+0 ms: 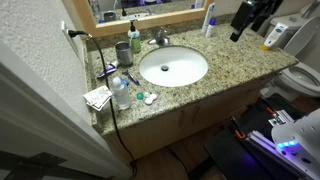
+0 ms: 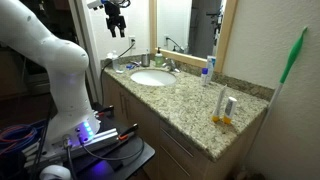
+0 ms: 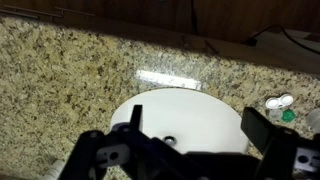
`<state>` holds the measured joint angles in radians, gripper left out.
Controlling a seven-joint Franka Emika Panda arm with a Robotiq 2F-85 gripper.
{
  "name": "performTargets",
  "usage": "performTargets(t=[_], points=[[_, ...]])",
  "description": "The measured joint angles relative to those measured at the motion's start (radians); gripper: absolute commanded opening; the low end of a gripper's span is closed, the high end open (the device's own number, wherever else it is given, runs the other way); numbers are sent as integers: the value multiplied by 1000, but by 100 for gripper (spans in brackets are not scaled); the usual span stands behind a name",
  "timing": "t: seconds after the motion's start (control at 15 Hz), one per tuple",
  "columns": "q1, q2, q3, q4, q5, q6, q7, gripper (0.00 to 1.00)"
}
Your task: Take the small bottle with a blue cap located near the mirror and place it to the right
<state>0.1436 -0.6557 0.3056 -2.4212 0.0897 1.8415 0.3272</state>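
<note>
The small bottle with a blue cap (image 1: 209,20) stands upright at the back of the granite counter, just under the wooden lower edge of the mirror (image 1: 150,16), to the right of the sink. It also shows in an exterior view (image 2: 207,74) next to the mirror frame (image 2: 228,40). My gripper (image 1: 237,34) hangs high above the counter, far from the bottle, open and empty; it also shows in an exterior view (image 2: 117,27). In the wrist view the open fingers (image 3: 198,125) frame the white sink basin (image 3: 185,118) below. The bottle is partly in the wrist view.
The oval sink (image 1: 172,67) and faucet (image 1: 160,38) take the counter's middle. A larger clear bottle (image 1: 120,92), metal cup (image 1: 123,50), soap dispenser (image 1: 134,36) and small items crowd one end. A white item on a yellow base (image 2: 228,108) stands at the opposite end.
</note>
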Motion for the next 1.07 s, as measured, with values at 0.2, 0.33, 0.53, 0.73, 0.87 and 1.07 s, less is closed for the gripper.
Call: performTargets(t=[0.2,0.33,0.53,0.73,0.87,1.07], points=[[0,0,0,0,0,0,0,100],[0,0,0,0,0,0,0,100],[0,0,0,0,0,0,0,100],[0,0,0,0,0,0,0,100],[0,0,0,0,0,0,0,100],[-13,13,-4,0,-14,0,46,100]])
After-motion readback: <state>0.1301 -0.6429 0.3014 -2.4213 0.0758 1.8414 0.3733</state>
